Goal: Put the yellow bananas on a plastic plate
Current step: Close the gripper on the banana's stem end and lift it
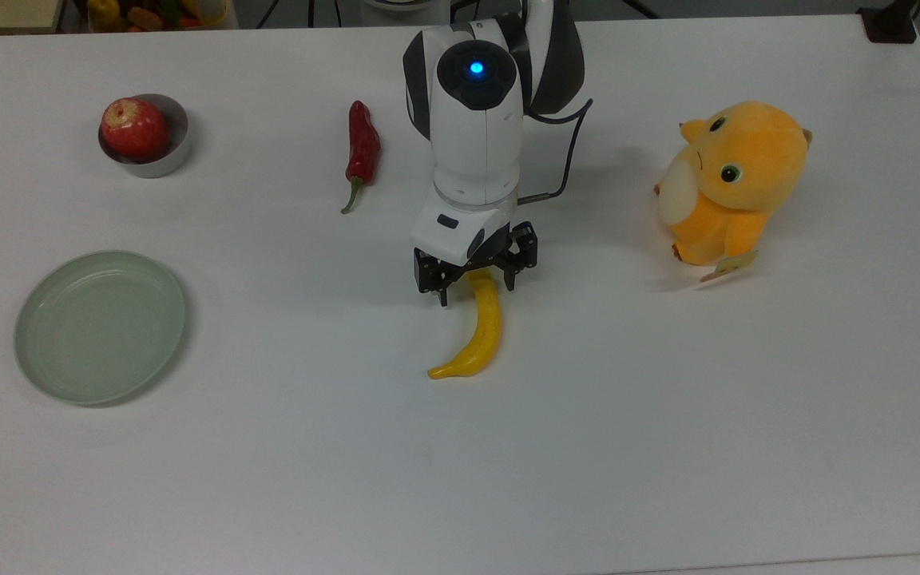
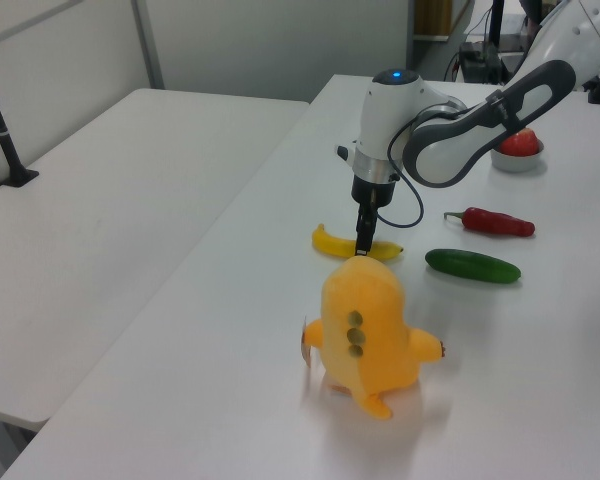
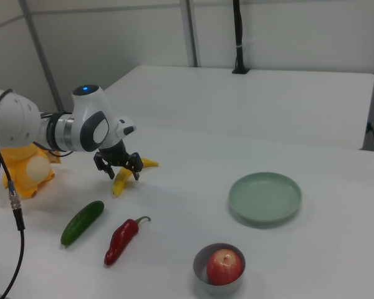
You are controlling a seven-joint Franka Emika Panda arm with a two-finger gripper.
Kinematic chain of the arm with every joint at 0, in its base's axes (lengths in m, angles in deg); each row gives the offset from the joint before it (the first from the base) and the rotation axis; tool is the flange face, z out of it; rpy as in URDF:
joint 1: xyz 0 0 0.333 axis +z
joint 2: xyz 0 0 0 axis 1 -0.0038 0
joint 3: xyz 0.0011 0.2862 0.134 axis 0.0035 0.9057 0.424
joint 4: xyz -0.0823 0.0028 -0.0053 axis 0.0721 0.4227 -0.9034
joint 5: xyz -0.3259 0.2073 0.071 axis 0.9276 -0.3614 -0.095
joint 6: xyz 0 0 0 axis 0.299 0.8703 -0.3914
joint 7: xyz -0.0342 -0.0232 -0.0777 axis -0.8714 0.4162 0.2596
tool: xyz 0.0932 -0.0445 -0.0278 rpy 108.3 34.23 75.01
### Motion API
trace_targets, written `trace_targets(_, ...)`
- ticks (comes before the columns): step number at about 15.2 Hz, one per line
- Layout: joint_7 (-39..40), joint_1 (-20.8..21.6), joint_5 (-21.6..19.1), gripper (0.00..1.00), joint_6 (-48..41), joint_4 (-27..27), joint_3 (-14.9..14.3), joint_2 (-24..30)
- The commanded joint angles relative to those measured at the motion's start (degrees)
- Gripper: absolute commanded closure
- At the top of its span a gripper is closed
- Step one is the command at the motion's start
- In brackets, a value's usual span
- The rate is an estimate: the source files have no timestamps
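Your table [image 1: 668,447] is white. The orange plush toy [image 1: 735,180] sits to the gripper's right in the top view. The plate [image 1: 101,325] lies well to its left there, bare. The banana [image 1: 485,331] lies flat on the table. Your gripper [image 1: 476,289] has its fingers spread, straddling the banana's upper end.

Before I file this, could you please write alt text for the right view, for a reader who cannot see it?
A white robot arm's open gripper straddles a banana lying on a white table. At the right view's right sits an empty green plate; nearer the camera lie a cucumber, a red chilli and an apple in a steel bowl.
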Motion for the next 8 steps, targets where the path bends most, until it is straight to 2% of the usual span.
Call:
trace_targets(1,-0.20,0.61,0.69,0.58,0.87,0.21,-0.53,-0.18)
trace_targets(2,-0.20,0.61,0.77,0.77,0.87,0.21,-0.53,-0.18)
trace_targets(3,-0.12,0.61,0.77,0.89,0.87,0.21,-0.53,-0.18)
trace_targets(5,0.06,0.61,2.00,0.96,0.87,0.21,-0.53,-0.09)
trace_targets(8,-0.20,0.26,2.09,0.96,0.43,0.21,-0.44,0.78)
